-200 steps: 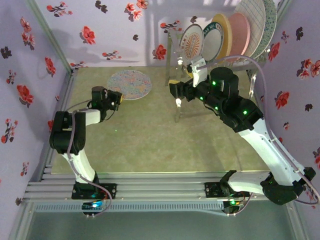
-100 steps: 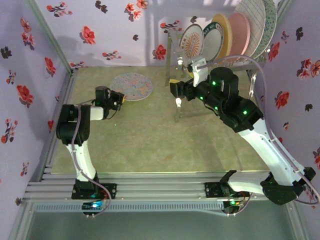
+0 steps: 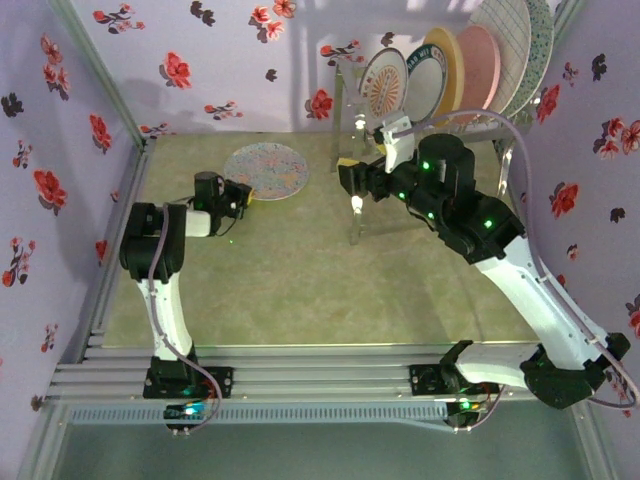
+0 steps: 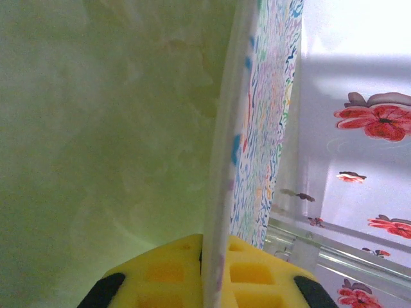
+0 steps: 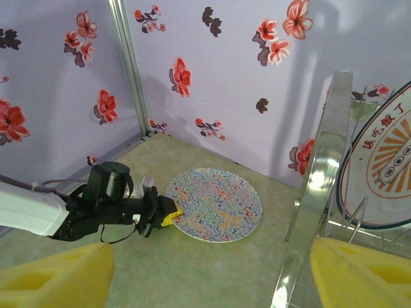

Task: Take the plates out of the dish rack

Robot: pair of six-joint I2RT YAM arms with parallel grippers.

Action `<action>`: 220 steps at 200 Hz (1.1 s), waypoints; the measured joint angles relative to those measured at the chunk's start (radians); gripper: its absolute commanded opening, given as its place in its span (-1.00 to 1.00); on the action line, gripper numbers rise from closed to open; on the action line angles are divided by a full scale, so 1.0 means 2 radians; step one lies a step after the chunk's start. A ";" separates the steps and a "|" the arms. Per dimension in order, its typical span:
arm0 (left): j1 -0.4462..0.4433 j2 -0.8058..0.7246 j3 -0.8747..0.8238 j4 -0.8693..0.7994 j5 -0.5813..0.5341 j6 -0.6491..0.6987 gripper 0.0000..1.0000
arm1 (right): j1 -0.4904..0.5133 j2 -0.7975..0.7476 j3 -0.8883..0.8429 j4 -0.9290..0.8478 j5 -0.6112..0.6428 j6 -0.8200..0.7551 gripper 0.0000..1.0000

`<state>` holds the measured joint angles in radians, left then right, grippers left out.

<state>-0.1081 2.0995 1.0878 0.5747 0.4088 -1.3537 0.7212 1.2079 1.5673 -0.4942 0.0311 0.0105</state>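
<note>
**We see 1 plate down on the table, 6 upright in the rack**

The left gripper (image 3: 243,196) is clamped on the near rim of a round plate with multicoloured squiggles (image 3: 266,170), which lies flat or nearly so on the green tabletop (image 3: 300,290), close to the flowered back wall. We find the right gripper (image 3: 347,183) with its yellow-padded fingers wide apart and holding nothing, just beside the left post of the tall chrome wire dish rack (image 3: 337,100) at the back right. In its top tier stand 6 round plates: an orange-sunburst white one (image 3: 384,84), a dark-green-rimmed white one (image 3: 428,75), a yellow one (image 3: 450,55), a pink one (image 3: 480,65), a white one with a grey grid (image 3: 508,45) and a teal-speckled one (image 3: 541,40).
</note>
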 measured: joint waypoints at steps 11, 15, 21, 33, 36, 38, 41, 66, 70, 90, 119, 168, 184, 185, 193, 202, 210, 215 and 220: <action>0.000 0.002 0.001 0.003 0.002 0.001 -0.76 | 0.000 0.003 0.000 0.000 0.000 0.000 0.64; 0.000 0.002 0.001 0.004 0.004 0.001 -0.73 | 0.000 0.004 0.000 0.000 0.000 0.000 0.64; 0.000 0.002 0.002 0.004 0.004 0.002 -0.68 | 0.000 0.005 0.000 0.000 0.000 0.000 0.64; 0.000 0.003 0.002 0.001 0.006 0.003 -0.56 | 0.000 0.008 0.000 0.000 0.000 0.000 0.65; 0.000 0.004 0.002 -0.001 0.005 0.004 -0.53 | 0.000 0.008 0.000 0.000 0.001 0.000 0.65; 0.000 0.004 0.002 -0.002 0.005 0.004 -0.52 | 0.000 0.009 0.000 0.000 0.001 0.000 0.65; 0.000 0.004 0.002 -0.004 0.005 0.006 -0.49 | 0.000 0.009 0.000 0.000 0.002 0.000 0.65; 0.000 0.005 0.003 -0.016 0.006 0.012 -0.25 | 0.000 0.010 0.000 0.000 0.007 0.000 0.66; 0.000 0.005 0.005 -0.017 0.005 0.012 -0.23 | 0.000 0.010 0.000 0.000 0.008 0.000 0.66; 0.000 0.005 0.011 -0.026 0.006 0.014 -0.17 | 0.000 0.010 0.000 0.000 0.011 0.000 0.66; 0.000 0.002 0.023 -0.051 0.005 0.016 -0.02 | 0.000 0.010 0.000 0.001 0.017 0.000 0.67; 0.000 -0.014 0.040 -0.127 -0.006 0.030 0.13 | 0.000 0.010 0.003 0.000 0.039 -0.001 0.67; 0.000 -0.020 0.045 -0.151 -0.010 0.036 0.20 | 0.000 0.009 0.007 -0.001 0.049 -0.002 0.68; 0.000 -0.020 0.045 -0.154 -0.010 0.036 0.20 | 0.000 0.009 0.008 -0.001 0.050 -0.002 0.68; 0.000 -0.024 0.048 -0.169 -0.013 0.038 0.23 | 0.000 0.009 0.010 -0.001 0.054 -0.002 0.68; 0.000 -0.028 0.050 -0.185 -0.016 0.041 0.25 | 0.000 0.009 0.013 -0.002 0.058 -0.003 0.68; 0.000 -0.031 0.051 -0.198 -0.018 0.043 0.28 | 0.000 0.009 0.016 -0.003 0.062 -0.004 0.69; 0.000 -0.034 0.052 -0.207 -0.020 0.044 0.30 | 0.000 0.009 0.018 -0.003 0.063 -0.005 0.69; 0.000 -0.036 0.052 -0.216 -0.022 0.045 0.32 | 0.000 0.009 0.021 -0.005 0.064 -0.006 0.69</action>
<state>-0.1085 2.0274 1.1923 0.1432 0.3656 -1.2636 0.7212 1.2263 1.6100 -0.5034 0.1581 -0.0006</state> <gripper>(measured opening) 0.641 0.844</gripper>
